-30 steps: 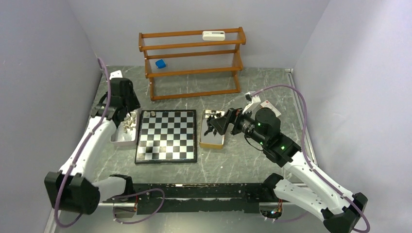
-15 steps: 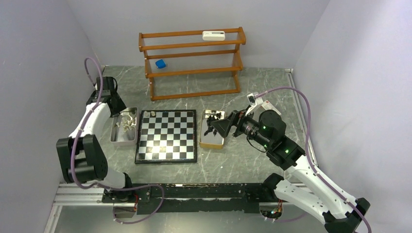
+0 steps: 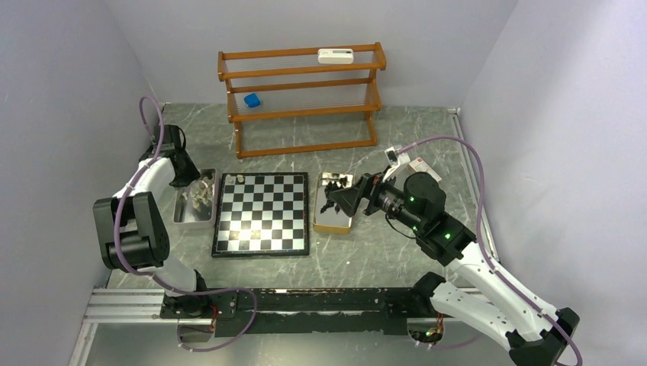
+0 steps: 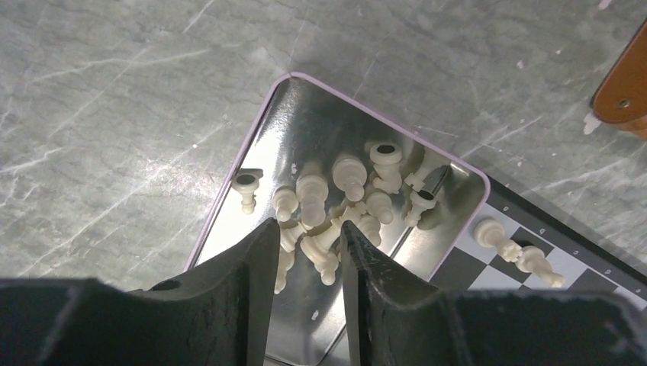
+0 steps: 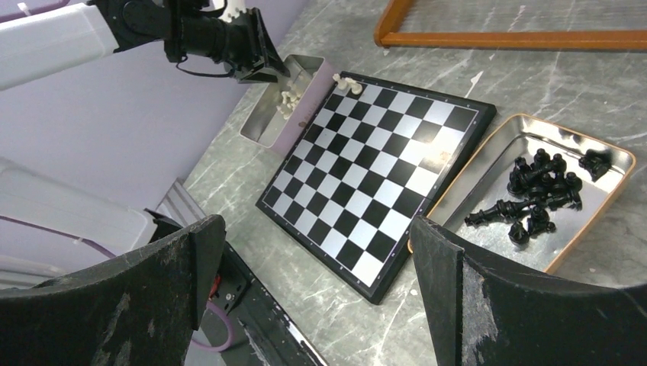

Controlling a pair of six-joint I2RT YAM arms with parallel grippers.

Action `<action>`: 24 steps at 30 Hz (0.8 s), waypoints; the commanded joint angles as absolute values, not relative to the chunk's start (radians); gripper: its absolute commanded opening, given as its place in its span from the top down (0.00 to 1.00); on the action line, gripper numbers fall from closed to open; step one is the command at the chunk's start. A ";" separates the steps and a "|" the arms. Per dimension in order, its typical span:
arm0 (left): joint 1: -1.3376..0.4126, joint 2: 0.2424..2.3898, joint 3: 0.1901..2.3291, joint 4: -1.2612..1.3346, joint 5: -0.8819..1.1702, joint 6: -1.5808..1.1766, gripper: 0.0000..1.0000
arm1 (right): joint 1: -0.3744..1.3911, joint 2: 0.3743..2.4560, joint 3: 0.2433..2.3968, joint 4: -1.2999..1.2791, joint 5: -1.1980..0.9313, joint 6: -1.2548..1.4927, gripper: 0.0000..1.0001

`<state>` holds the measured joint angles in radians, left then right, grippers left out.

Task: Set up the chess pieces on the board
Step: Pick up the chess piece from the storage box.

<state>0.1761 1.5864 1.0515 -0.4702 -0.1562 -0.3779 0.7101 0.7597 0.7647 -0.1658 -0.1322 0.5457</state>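
The left tray (image 4: 305,126) holds a heap of cream chess pieces (image 4: 343,198). The left gripper (image 4: 309,229) hangs over it, jaws nearly together, maybe pinching one piece, but that is hard to tell. The right tray (image 5: 488,179) holds the black chess pieces (image 5: 545,187), and the right gripper (image 5: 319,223) above it is wide open and holds nothing. The board (image 5: 374,183) lies between the trays, with two cream pieces (image 4: 519,248) on one corner.

Board (image 3: 262,217) between left tray (image 3: 189,216) and right tray (image 3: 332,222), chess pieces (image 4: 349,174) in both, rack (image 3: 301,84) behind.
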 commanded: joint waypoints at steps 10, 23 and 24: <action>0.184 1.660 1.086 -0.467 -0.118 -0.340 0.64 | 0.714 0.731 0.775 -0.181 -0.130 0.556 0.04; 0.184 1.673 1.100 -0.463 -0.113 -0.318 0.71 | 0.713 0.732 0.766 -0.179 -0.134 0.555 0.04; 0.184 1.673 1.102 -0.465 -0.114 -0.316 0.72 | 0.713 0.731 0.764 -0.181 -0.135 0.554 0.05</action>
